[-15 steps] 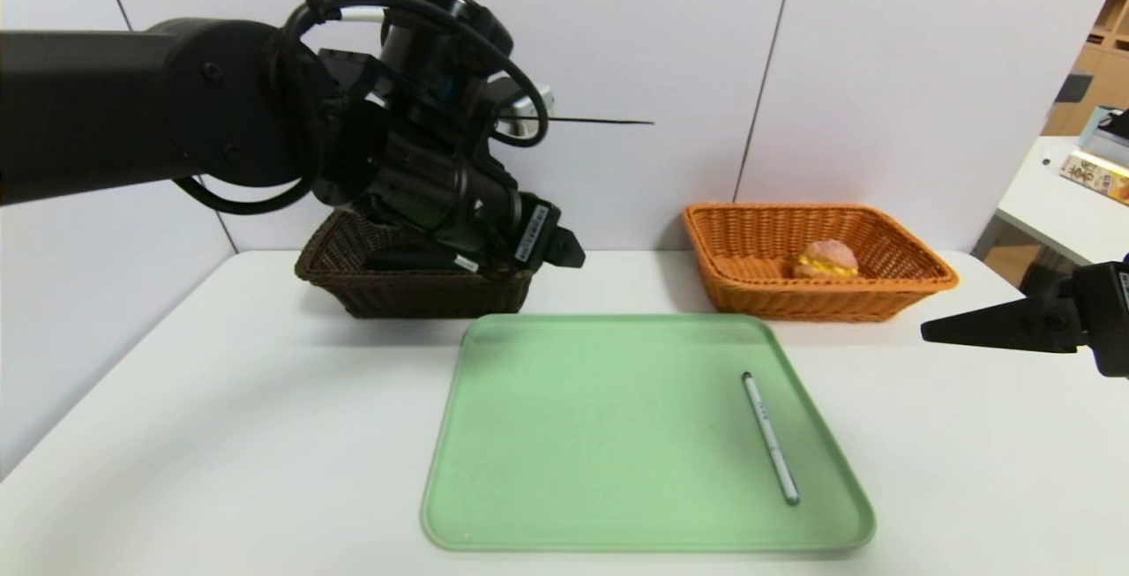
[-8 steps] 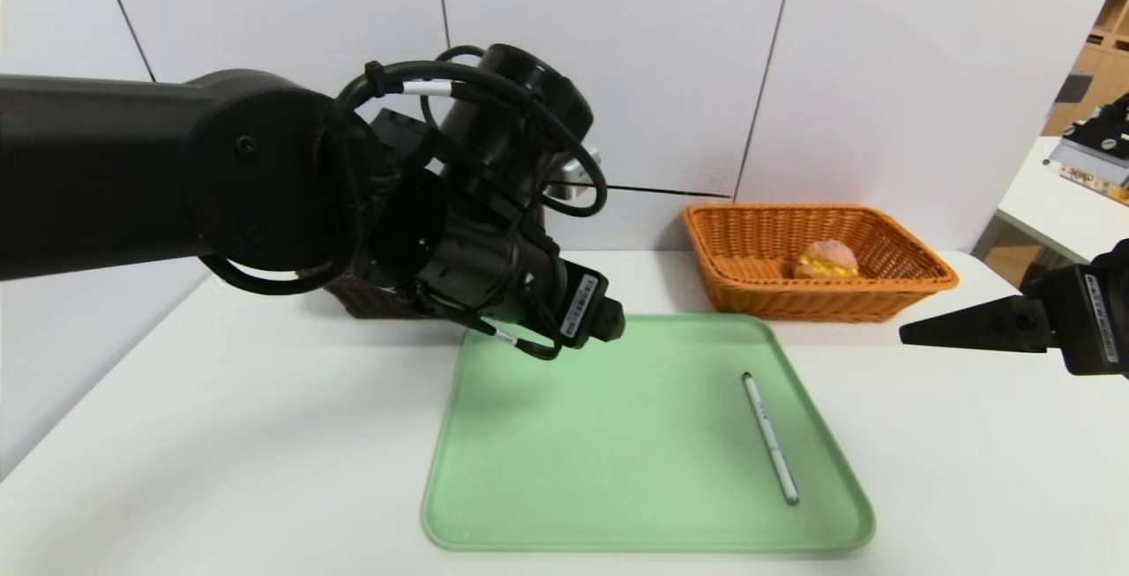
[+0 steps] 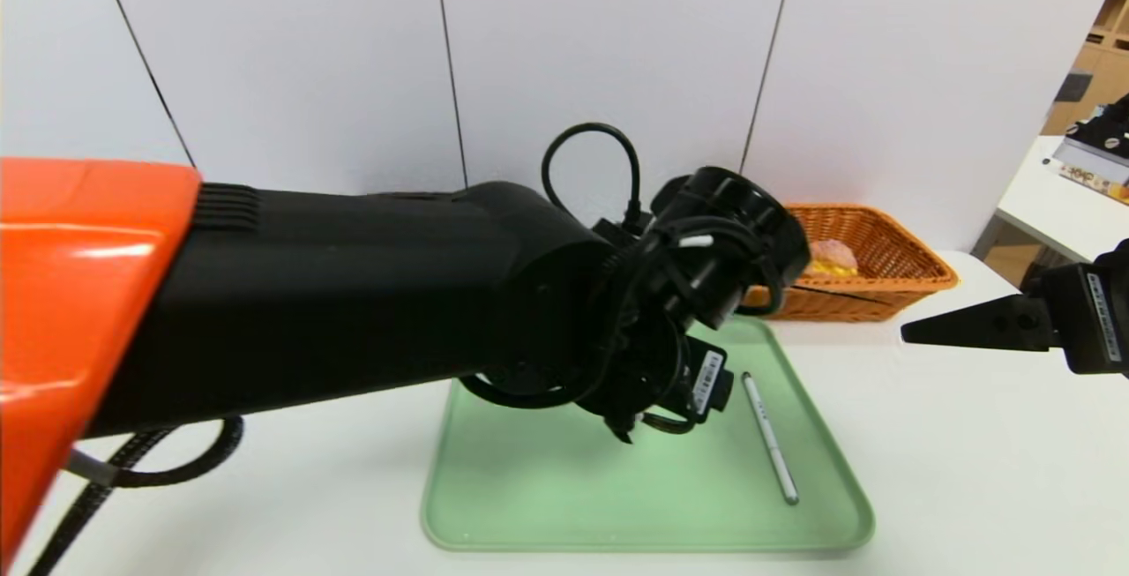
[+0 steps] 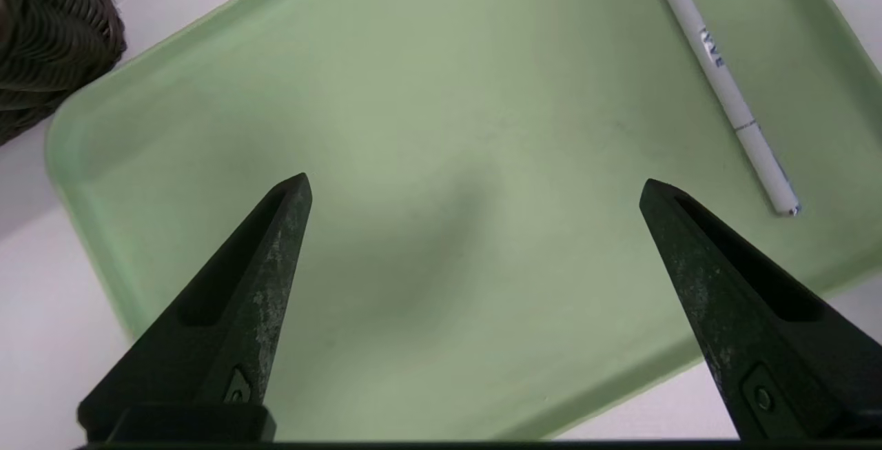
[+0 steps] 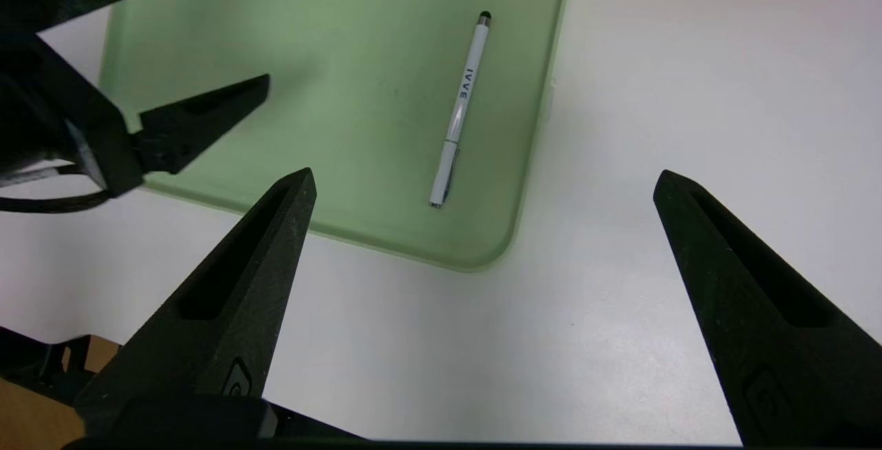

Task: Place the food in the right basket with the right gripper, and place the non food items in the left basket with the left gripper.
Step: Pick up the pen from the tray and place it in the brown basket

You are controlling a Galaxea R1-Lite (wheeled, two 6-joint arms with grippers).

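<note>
One slim white pen point(image 3: 770, 437) lies on the one green rectangular tray point(image 3: 529, 488); above that tray, the black left pincer point(image 4: 474, 178) is spread (nothing between its tips). Right of the tray, one black right pincer point(image 5: 486, 169) is spread too.

Lettering on the White Pen

The slim white pen with the dark tip point(image 5: 460, 109) carries dark capitals along its barrel, which read "IVVE" in the right wrist view. The white rectangular label on the black left gripper point(image 4: 475, 178) bears print too small to read, as does the right gripper's point(image 3: 901, 333).
</note>
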